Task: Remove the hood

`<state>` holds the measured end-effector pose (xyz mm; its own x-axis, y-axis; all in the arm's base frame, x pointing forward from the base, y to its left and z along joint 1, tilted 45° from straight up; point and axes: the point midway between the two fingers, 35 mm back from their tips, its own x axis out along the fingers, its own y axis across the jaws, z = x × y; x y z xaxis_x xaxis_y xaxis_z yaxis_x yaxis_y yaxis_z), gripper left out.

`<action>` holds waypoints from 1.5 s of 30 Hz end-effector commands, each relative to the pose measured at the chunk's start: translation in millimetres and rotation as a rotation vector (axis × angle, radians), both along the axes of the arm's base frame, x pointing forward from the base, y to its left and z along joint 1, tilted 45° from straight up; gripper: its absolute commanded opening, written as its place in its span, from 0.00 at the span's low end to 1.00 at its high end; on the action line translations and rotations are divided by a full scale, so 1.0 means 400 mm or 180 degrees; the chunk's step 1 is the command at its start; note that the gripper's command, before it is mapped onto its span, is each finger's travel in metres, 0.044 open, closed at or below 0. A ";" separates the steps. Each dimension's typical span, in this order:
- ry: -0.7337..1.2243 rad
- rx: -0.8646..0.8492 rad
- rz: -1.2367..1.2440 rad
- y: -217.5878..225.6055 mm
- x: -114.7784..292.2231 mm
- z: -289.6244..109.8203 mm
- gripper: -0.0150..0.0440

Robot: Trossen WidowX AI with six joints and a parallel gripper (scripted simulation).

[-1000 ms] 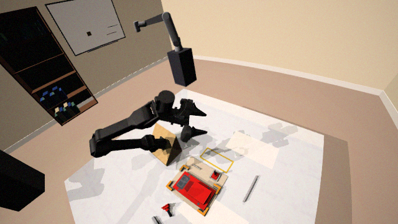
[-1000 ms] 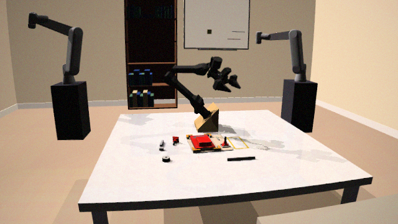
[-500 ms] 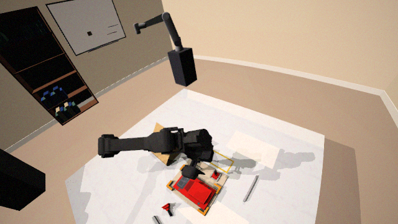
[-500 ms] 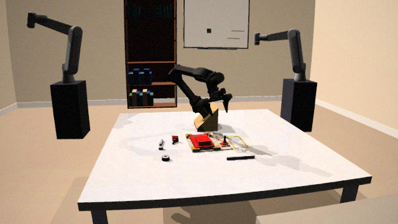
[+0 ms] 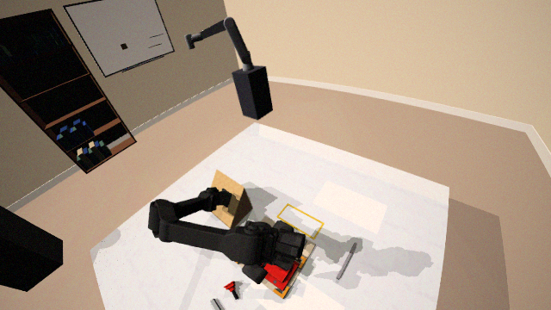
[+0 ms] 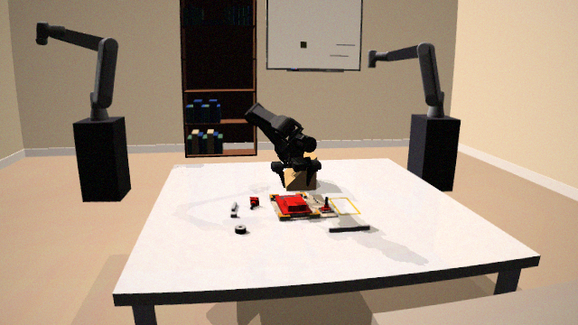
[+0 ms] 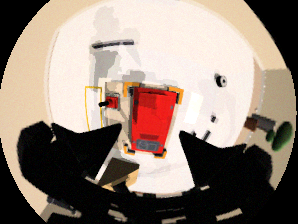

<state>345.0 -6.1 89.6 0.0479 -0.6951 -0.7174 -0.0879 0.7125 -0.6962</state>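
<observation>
The toy car (image 5: 306,251) (image 6: 310,212) lies flat on the table, a tan body with an orange rim. Its red hood (image 5: 281,275) (image 6: 293,204) (image 7: 153,116) sits on it. My gripper (image 5: 277,263) (image 6: 296,169) (image 7: 150,129) is open and empty. It hangs above the car, pointing down at the hood with a finger on each side in the wrist view, and touches nothing. The yellow outline of the marked area (image 5: 306,213) (image 6: 348,214) (image 7: 87,106) lies on the table right beside the car, with nothing inside it.
The arm's wooden wedge base (image 5: 224,185) (image 6: 300,181) stands behind the car. A grey rod (image 5: 346,260) (image 6: 349,228), a small red part (image 5: 232,288) (image 6: 254,201), a small grey part (image 6: 234,208) and a black ring (image 6: 241,229) lie around the car.
</observation>
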 end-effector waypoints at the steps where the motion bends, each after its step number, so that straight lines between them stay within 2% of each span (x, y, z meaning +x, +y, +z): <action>1: -0.0007 -0.0021 -0.0026 -0.005 0.003 0.001 1.00; 45: -0.0009 -0.0021 -0.0025 -0.058 0.012 -0.050 1.00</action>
<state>349.6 -27.3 71.2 0.0444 -0.6973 -0.7154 -0.0738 0.7118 -0.6985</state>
